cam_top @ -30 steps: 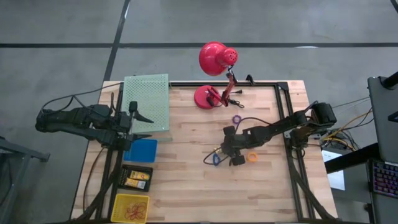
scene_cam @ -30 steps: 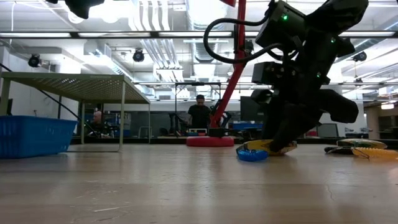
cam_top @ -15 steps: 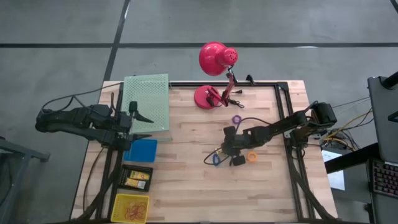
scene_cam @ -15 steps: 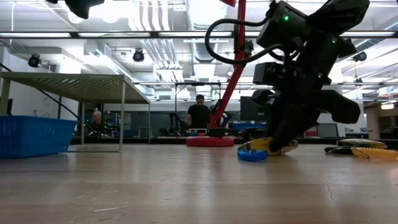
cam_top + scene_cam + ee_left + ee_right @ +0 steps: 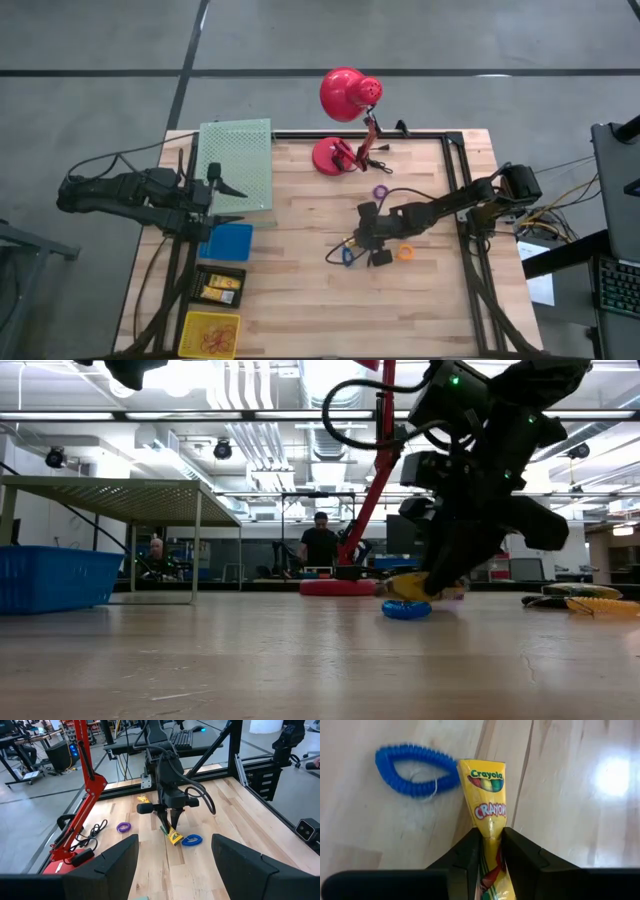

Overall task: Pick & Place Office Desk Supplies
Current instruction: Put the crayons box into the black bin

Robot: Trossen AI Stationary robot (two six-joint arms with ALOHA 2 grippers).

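Mid-table | right gripper (image 5: 491,842) pinching yellow crayon pack (image 5: 487,800) | blue coil ring (image 5: 415,770) touches pack's far end

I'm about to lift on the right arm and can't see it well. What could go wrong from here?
1. The right end effector pinches the crayon pack only around its middle, so the pack may swing or slip out.
2. The blue coil ring touches the pack's far end and could get dragged along.
3. The path to the bins by the left end effector crosses much of the table; a loose grip might drop the pack midway.
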